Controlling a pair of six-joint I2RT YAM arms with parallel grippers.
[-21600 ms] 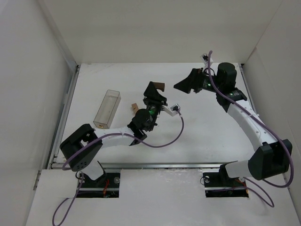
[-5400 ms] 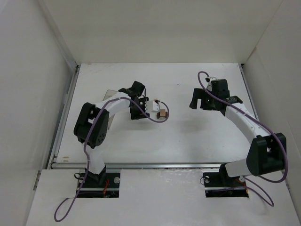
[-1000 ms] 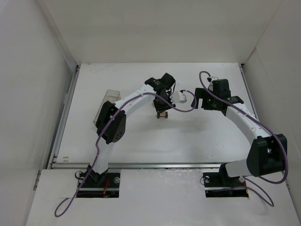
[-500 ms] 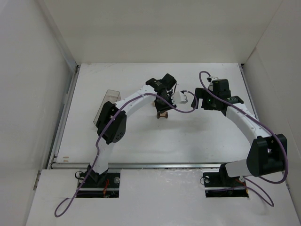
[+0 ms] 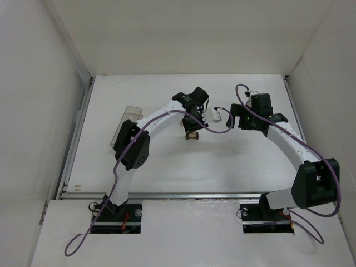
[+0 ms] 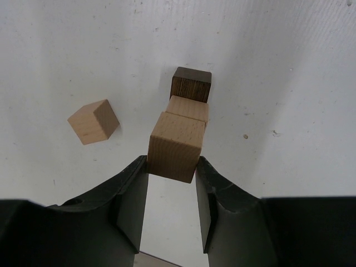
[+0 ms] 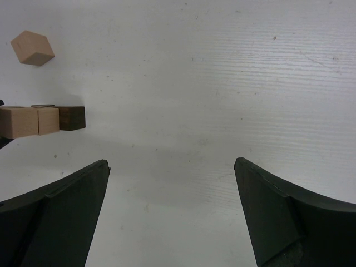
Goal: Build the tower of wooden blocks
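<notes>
Near the middle of the tabletop [image 5: 167, 161], a tan cube [image 6: 188, 108] is stacked on the dark arch [image 6: 191, 83]. A second cube [image 6: 174, 146] is clamped atop it by the left fingers [image 6: 133, 194]. One loose cube [image 6: 93, 120] is left to place. The right fingers [image 7: 67, 206] are spread, empty.

The table [image 5: 167, 167] is viewed from high above and behind the arm bases [image 5: 117, 214], which lie at 6 o'clock, so the whole workspace is taken in from afar. The tower [image 6: 181, 125] is seen very close and steeply from above in the left wrist view, past the left gripper [image 6: 171, 162]. In the right wrist view it is seen from farther off, at 9 o'clock [image 7: 41, 119], beyond the right gripper [image 7: 171, 162]. A loose cube [image 6: 93, 121] is shared by both wrist views.
</notes>
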